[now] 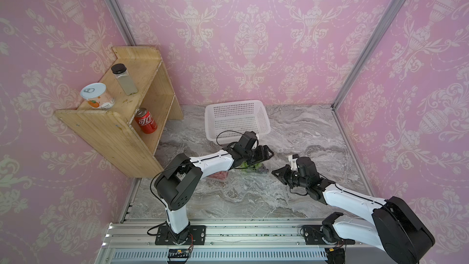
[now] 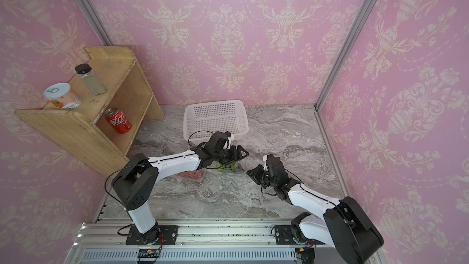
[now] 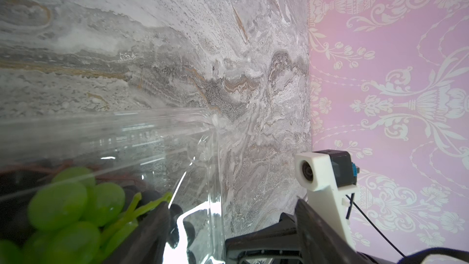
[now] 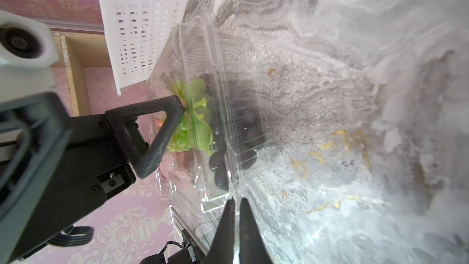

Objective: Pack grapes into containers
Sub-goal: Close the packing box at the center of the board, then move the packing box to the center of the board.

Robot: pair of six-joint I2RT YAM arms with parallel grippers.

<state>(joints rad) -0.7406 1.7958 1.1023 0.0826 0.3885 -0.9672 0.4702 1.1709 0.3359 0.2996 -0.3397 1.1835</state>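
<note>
Clear glossy plastic container (image 4: 220,92); white perforated plastic basket (image 1: 237,120); bare wood shelf (image 1: 109,133); marble-look tabletop (image 1: 253,194)

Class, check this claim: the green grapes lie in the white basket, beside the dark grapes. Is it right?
No: the green grapes lie in the clear container, not the white basket, beside the dark grapes. The right wrist view shows it.
</note>
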